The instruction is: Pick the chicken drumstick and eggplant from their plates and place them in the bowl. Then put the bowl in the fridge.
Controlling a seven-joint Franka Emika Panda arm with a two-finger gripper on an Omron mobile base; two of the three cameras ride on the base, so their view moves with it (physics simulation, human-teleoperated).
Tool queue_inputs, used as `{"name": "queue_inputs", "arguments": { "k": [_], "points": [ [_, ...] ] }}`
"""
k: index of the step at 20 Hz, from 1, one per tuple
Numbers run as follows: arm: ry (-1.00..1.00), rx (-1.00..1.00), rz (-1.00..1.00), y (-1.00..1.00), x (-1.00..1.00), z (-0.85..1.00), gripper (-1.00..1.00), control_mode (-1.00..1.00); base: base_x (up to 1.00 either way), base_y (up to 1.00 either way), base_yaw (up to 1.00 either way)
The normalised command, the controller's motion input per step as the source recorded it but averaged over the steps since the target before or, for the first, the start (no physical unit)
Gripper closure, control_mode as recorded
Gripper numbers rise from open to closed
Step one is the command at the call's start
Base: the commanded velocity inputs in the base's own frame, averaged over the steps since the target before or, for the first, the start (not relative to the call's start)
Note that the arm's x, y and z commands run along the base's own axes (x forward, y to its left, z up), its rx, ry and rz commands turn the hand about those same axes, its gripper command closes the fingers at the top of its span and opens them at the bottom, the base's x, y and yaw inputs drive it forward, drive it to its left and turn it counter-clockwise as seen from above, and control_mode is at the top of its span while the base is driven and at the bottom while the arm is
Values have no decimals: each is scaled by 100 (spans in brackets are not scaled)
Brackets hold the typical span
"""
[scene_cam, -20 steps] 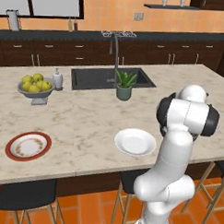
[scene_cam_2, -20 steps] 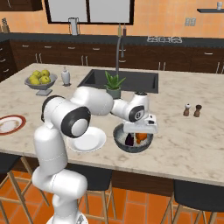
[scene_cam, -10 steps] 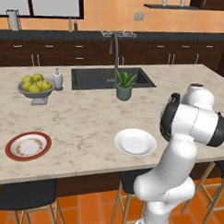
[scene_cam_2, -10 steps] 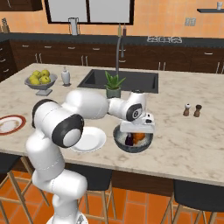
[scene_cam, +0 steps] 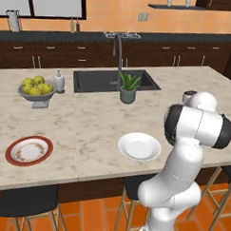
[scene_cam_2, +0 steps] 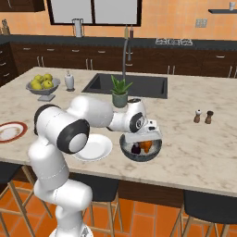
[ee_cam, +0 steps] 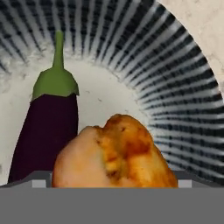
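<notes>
The hand (scene_cam_2: 144, 137) sat low over the bowl (scene_cam_2: 155, 149) at centre frame, near the front edge of the bench (scene_cam_2: 203, 152). The eggplant (ee_cam: 43, 131) and chicken drumstick (ee_cam: 116, 153) lay touching inside the bowl. The fingers were parted. Risk: an off-centre rim grasp could tip the loaded bowl, or a nudge could slide it off the bench.
</notes>
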Motion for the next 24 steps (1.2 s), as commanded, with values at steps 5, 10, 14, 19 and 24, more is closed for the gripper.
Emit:
{"name": "queue_inputs", "arguments": {
  "k": [5, 10, 14, 19, 24],
  "points": [
    [-3, -2, 2, 0, -5, 29, -100, -100, 0, 0, 0],
    [0, 0, 0, 0, -5, 28, -100, -100, 0, 0, 0],
    [0, 0, 0, 23, -18, 41, -100, -100, 0, 0, 0],
    [0, 0, 0, 81, -29, 3, -100, -100, 0, 0, 0],
    [1, 3, 0, 60, -27, 0, -100, -100, 0, 0, 0]
  ]
}}
